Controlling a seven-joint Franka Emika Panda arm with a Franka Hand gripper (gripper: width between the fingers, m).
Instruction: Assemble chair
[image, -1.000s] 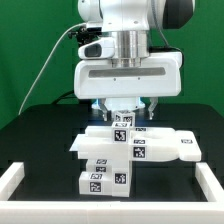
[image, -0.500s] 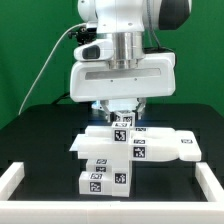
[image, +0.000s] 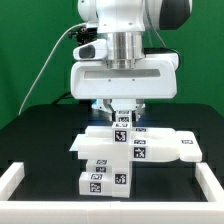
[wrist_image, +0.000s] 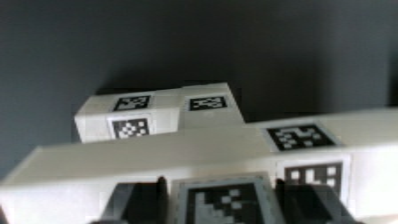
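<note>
The chair's white tagged pieces stand stacked in the middle of the black table: a wide flat part (image: 165, 146), a lower front block (image: 104, 181) and a small tagged post (image: 122, 122) on top. My gripper (image: 122, 114) hangs straight above the stack with its fingers on either side of the post. In the wrist view the gripper (wrist_image: 214, 203) is shut on the post (wrist_image: 214, 198), a dark finger (wrist_image: 139, 203) on each side. Beyond it lie a broad white part (wrist_image: 107, 160) and a tagged block (wrist_image: 157, 112).
A low white border rail runs along the table at the exterior view's left (image: 14, 181) and right (image: 211, 182). A green backdrop stands behind the arm. A cable hangs at the arm's upper left.
The arm's body has shifted slightly sideways since the earliest frame. The post in the gripper has turned; the other chair pieces have hardly moved.
</note>
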